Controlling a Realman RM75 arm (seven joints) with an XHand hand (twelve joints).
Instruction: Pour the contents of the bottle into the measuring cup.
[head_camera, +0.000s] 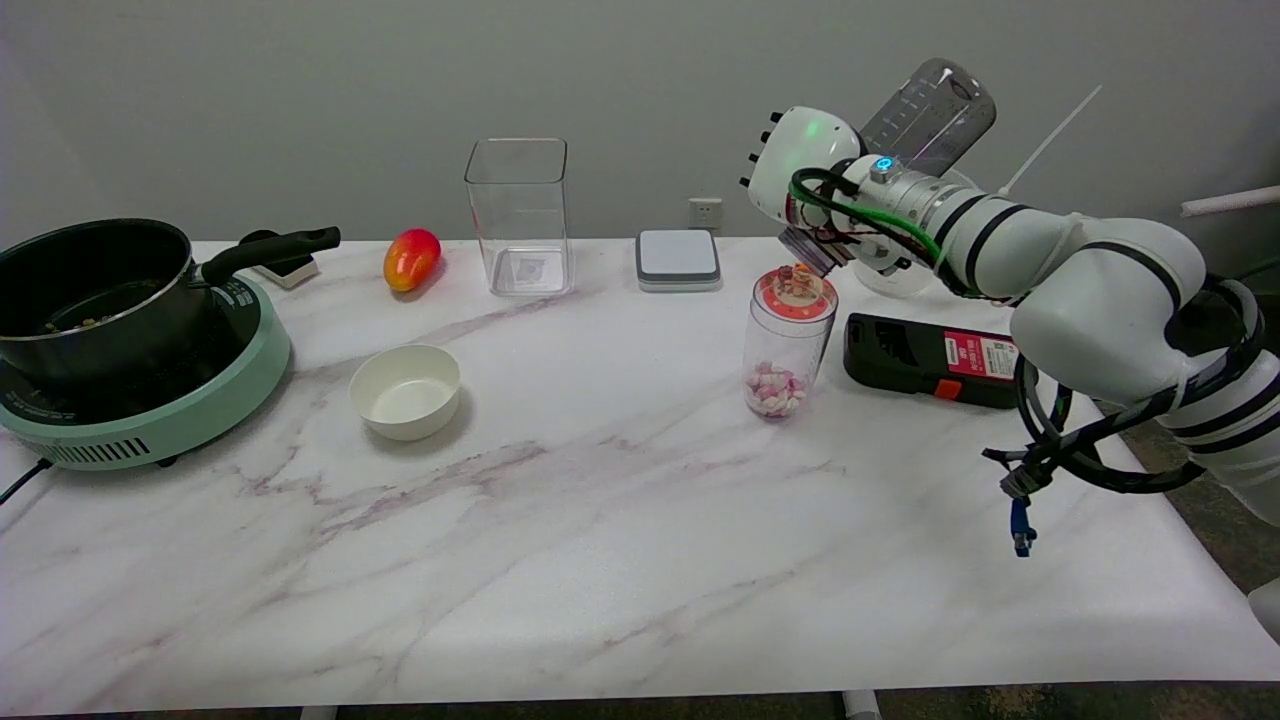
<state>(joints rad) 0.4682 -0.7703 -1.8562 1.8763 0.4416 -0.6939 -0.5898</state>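
The right hand (800, 170) is up in the air at the far right of the table (600, 560), wrapped around a clear bottle (930, 115) that it holds tipped over, base high and angled toward the wall, mouth low and hidden behind the hand. The bottle is transparent with faint printed graduation marks along its side, and looks nearly emptied from here. Directly beneath the hand stands the measuring cup (787, 345), a tall clear cylinder with a red-ringed rim, upright on the marble; a small heap of pink and white pieces sits in its bottom. Just right of the cup lies a black device (925, 360) with a red-and-white label. Farther left are a white bowl (405, 392), a square clear container (518, 215) and a mango (411, 258).
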